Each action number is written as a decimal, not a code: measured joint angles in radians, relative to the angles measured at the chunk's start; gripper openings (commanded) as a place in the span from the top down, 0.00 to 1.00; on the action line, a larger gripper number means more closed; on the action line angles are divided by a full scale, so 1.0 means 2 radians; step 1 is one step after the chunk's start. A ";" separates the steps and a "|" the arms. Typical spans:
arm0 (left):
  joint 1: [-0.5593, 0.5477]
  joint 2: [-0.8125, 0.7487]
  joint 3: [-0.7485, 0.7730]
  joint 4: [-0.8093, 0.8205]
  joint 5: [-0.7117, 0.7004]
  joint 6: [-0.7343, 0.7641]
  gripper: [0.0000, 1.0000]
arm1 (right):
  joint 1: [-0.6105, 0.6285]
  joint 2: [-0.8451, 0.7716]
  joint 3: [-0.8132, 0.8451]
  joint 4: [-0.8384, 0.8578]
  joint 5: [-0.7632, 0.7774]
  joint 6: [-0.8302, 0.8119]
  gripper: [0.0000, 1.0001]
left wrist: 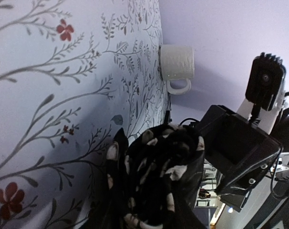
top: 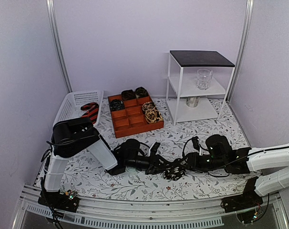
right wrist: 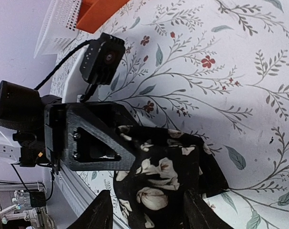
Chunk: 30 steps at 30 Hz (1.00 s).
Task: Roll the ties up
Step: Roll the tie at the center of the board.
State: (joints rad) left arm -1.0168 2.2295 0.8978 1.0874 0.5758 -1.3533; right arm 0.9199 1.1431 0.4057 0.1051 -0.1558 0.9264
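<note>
Both arms pair white link shells with black joint housings: the left arm carries a bulky black elbow casing above a white forearm, the right arm two white tubes ending in black. Thin black cables loop along both. The left gripper is matte black angular plastic with visible screws and a small square black wrist camera on a stalk; the right gripper looks alike

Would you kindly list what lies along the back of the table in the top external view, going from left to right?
White basket holding a red-and-black striped tie → orange compartment tray with rolled ties → white shelf unit carrying a clear glass.
</note>
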 measured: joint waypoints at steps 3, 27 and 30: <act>0.000 0.000 -0.008 0.005 0.001 -0.003 0.64 | 0.000 0.017 -0.009 0.000 0.001 0.009 0.53; -0.004 -0.078 -0.146 0.043 -0.055 -0.074 0.39 | 0.025 0.083 -0.049 0.124 0.016 0.111 0.62; -0.006 -0.082 -0.135 0.027 -0.056 -0.066 0.40 | 0.027 0.083 -0.049 0.124 0.018 0.114 0.62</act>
State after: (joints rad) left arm -1.0279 2.0647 0.6273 1.1404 0.4637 -1.4853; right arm 0.9730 1.3087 0.3069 0.3534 -0.1207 1.1545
